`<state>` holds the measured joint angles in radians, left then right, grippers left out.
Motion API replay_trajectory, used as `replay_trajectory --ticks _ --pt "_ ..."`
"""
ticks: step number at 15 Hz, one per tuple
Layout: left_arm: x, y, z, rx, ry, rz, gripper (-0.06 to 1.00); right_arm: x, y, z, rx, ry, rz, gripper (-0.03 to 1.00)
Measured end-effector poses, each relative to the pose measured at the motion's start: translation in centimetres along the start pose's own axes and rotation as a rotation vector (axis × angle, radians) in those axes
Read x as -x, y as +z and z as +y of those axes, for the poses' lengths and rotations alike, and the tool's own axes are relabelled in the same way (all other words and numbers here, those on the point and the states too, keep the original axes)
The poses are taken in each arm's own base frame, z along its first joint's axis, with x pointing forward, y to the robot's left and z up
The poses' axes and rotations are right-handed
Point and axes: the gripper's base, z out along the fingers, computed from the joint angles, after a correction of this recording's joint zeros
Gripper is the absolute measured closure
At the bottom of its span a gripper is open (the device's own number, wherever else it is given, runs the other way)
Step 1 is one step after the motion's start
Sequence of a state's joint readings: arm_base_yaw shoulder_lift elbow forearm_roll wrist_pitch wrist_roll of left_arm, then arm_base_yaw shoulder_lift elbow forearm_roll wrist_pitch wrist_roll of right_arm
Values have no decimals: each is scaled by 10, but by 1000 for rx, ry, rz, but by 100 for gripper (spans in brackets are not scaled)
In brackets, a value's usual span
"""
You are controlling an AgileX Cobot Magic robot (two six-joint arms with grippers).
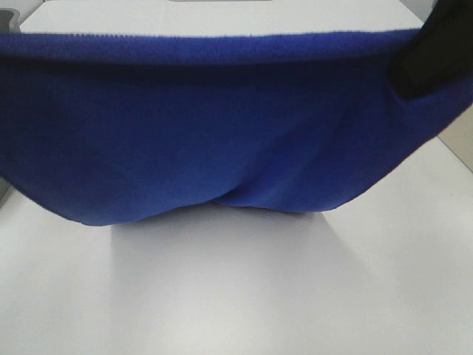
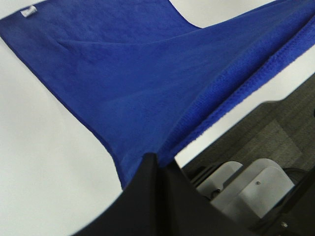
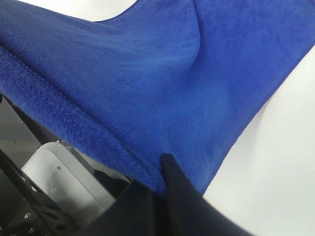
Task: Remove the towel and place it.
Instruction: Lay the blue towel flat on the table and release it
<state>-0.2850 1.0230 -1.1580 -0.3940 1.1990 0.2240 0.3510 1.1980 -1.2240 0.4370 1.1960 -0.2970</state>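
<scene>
my left pincer (image 2: pixel 158 164) is clamped on the hem of the towel (image 1: pixel 222 126), and my right pincer (image 3: pixel 163 169) is pinched on the same hem further along. the blue cloth stretches between them and sags over the white table (image 1: pixel 236 296). the high camera catches only my right side's dark finger. only the left wrist view shows the small white tag (image 2: pixel 28 12) at the far corner.

The towel (image 1: pixel 222 126) is royal blue with a small white tag (image 2: pixel 28 12); the table (image 1: pixel 244 296) is plain white.
</scene>
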Motion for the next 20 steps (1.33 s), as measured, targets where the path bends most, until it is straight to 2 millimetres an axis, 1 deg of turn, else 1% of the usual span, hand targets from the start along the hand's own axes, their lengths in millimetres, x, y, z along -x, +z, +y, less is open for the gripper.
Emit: replay_trajectory --ticks 1,3,6,8,11,13,15,20 --pt "-12 4 -2 -32 -23 16 94 -9 8 -2 7 16 34 95" --pt "-33 22 0 -75 -76 89 94 -25 27 -7 30 56 112 95" --pt "-61 50 7 -96 -140 209 94 -50 54 -11 93 131 219 95" --pt "-77 63 9 -115 -184 270 94 -67 69 -12 126 177 283 95" --pt "-98 77 11 -133 -252 344 94 -87 88 -15 168 246 373 95" --pt "-105 87 14 -135 -278 402 94 -96 107 -19 208 313 459 95" --pt "-105 106 22 -133 -309 499 94 -99 128 -27 230 377 557 95" --pt "-112 156 42 -152 -354 740 94 -103 169 -45 249 469 716 95"
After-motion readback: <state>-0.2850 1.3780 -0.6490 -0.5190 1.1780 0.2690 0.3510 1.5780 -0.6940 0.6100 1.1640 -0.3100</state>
